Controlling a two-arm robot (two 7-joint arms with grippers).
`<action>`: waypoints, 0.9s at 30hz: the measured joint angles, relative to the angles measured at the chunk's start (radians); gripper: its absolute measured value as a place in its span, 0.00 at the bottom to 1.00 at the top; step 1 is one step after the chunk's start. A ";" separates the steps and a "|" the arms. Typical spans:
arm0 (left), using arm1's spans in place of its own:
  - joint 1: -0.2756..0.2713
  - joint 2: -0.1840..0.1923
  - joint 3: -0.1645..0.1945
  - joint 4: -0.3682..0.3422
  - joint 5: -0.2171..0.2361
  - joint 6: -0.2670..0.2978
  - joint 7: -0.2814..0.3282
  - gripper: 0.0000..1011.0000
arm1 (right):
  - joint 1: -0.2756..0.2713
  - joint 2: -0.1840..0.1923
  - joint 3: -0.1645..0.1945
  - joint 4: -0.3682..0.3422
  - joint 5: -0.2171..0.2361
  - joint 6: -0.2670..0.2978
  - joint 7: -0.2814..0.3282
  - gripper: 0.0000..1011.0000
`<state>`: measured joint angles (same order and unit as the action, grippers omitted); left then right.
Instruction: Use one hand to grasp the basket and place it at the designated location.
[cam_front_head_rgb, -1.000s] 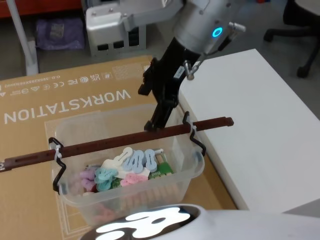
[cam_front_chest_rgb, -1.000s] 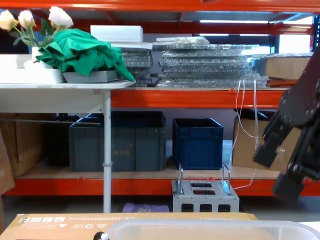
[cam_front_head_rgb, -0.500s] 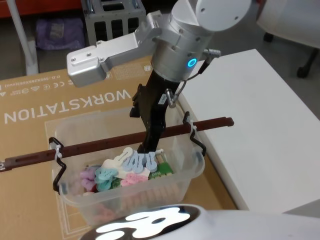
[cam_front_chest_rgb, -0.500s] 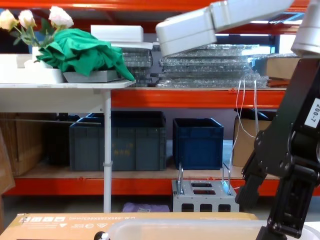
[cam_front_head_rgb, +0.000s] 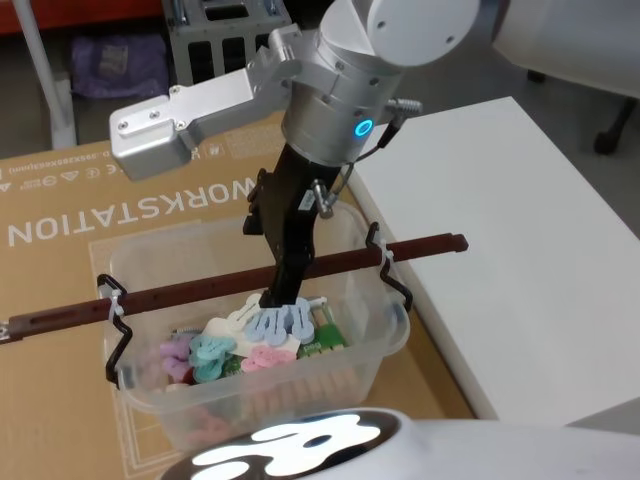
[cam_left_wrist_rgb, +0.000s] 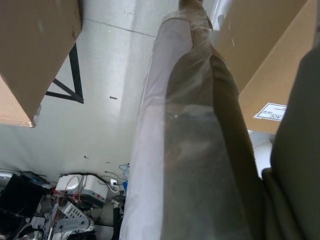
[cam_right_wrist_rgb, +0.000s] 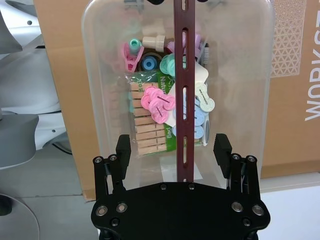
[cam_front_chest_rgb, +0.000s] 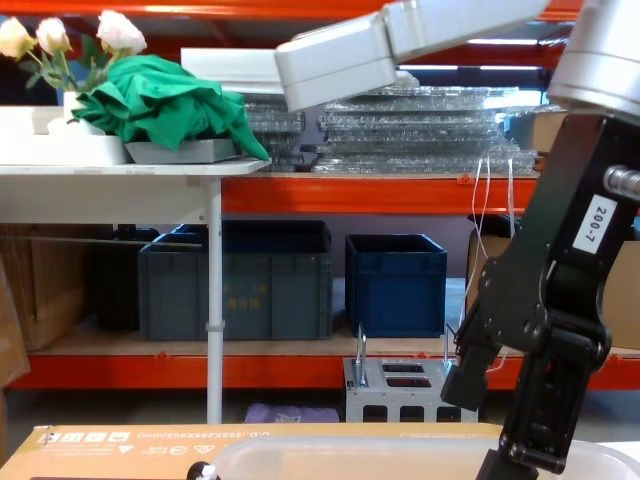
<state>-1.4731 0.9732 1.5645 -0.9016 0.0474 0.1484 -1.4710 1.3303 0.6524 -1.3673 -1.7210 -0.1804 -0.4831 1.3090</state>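
Note:
The basket (cam_front_head_rgb: 385, 335) is a frosted-clear bin on a cardboard sheet, holding pastel clips and wooden pegs. Its reddish-brown bar handle (cam_front_head_rgb: 190, 291) lies across the rim, tied with white zip ties. My right gripper (cam_front_head_rgb: 264, 265) reaches down from above at the bar's middle, open, with one black finger on each side of the bar. In the right wrist view the bar handle (cam_right_wrist_rgb: 184, 90) runs between the gripper's (cam_right_wrist_rgb: 173, 145) spread fingers over the basket (cam_right_wrist_rgb: 100, 65). The chest view shows the right gripper (cam_front_chest_rgb: 480, 428) just above the basket's rim (cam_front_chest_rgb: 350, 452).
The cardboard sheet (cam_front_head_rgb: 120, 200) printed WORKSTATION lies under the basket. A white table (cam_front_head_rgb: 520, 230) stands close to the right. Behind are orange shelves with dark blue crates (cam_front_chest_rgb: 395, 285) and a white table (cam_front_chest_rgb: 120, 175) with a green cloth. The left wrist view shows a pale covered body (cam_left_wrist_rgb: 190, 150) between cardboard boxes.
My right gripper has come down and to the left along the bar. Its fingers, earlier above the handle, now straddle it near the middle. The basket has not moved.

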 joint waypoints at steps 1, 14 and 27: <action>0.000 0.000 0.000 0.000 0.000 0.000 0.000 0.00 | 0.001 -0.001 -0.002 0.001 0.000 0.000 -0.001 0.99; 0.000 0.000 0.000 0.000 0.000 0.000 0.000 0.00 | 0.014 -0.036 -0.030 0.025 -0.017 0.007 -0.014 0.99; 0.000 0.000 0.000 0.000 0.000 0.000 0.000 0.00 | 0.010 -0.084 -0.078 0.058 -0.093 0.027 -0.036 0.99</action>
<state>-1.4731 0.9732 1.5646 -0.9015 0.0474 0.1483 -1.4710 1.3402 0.5681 -1.4452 -1.6632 -0.2732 -0.4564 1.2733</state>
